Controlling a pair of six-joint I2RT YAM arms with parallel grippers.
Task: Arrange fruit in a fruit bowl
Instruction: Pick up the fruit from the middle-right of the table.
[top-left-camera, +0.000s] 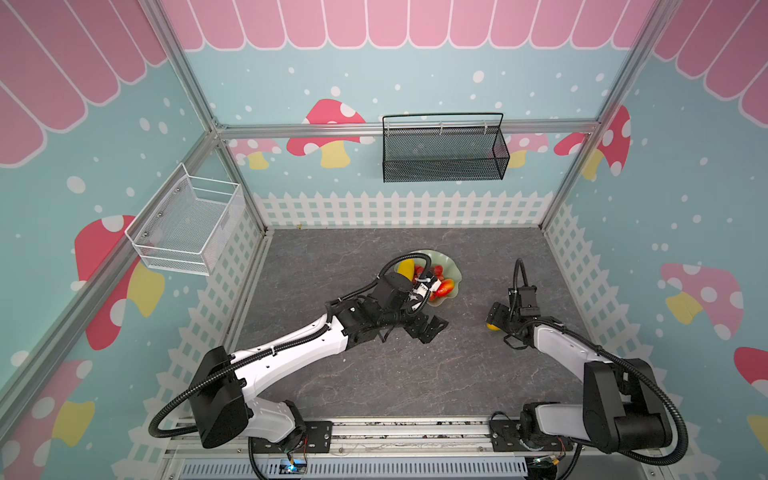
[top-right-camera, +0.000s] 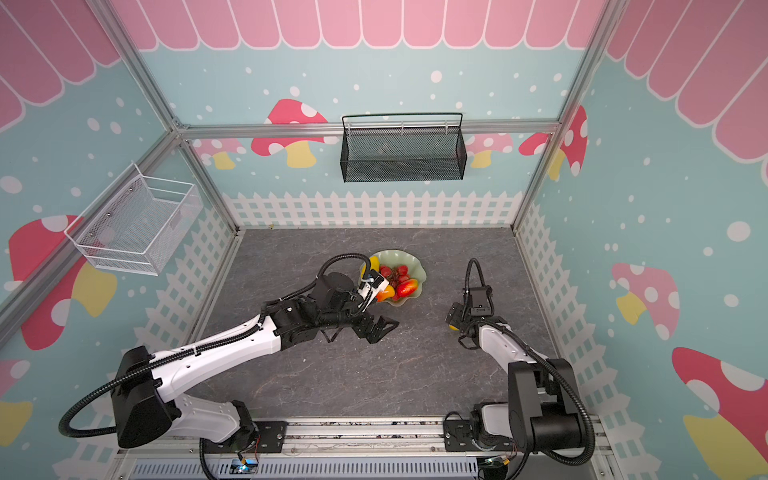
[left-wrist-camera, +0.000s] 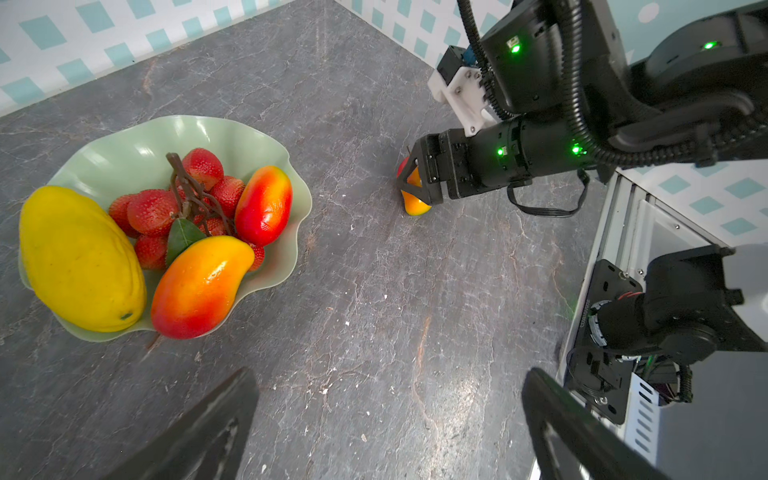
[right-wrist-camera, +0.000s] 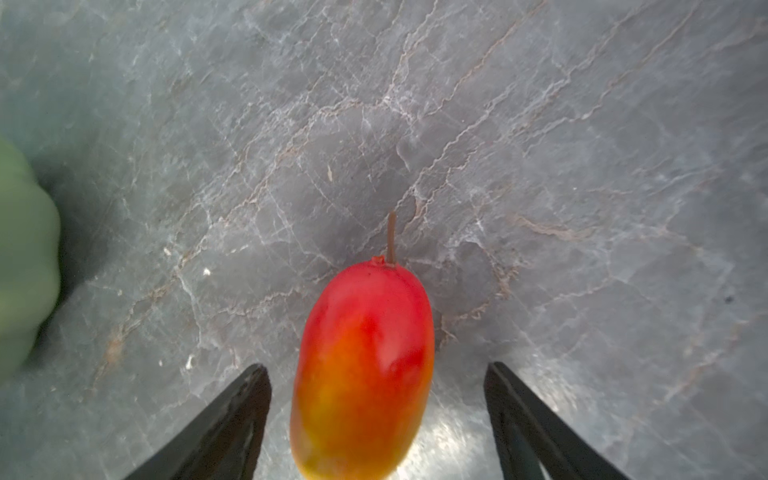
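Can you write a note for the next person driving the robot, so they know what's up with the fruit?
Left gripper: open, empty, above the table near the fruit bowl.
Right gripper: open, jaws either side of the last mango on the table, not touching.
Done: yellow fruit, berry bunch, two mangoes in the bowl.
Left: grip that mango, put it in the bowl.

We see two mangoes, yellow fruit and berries in the green bowl. A third mango lies at its four o'clock.
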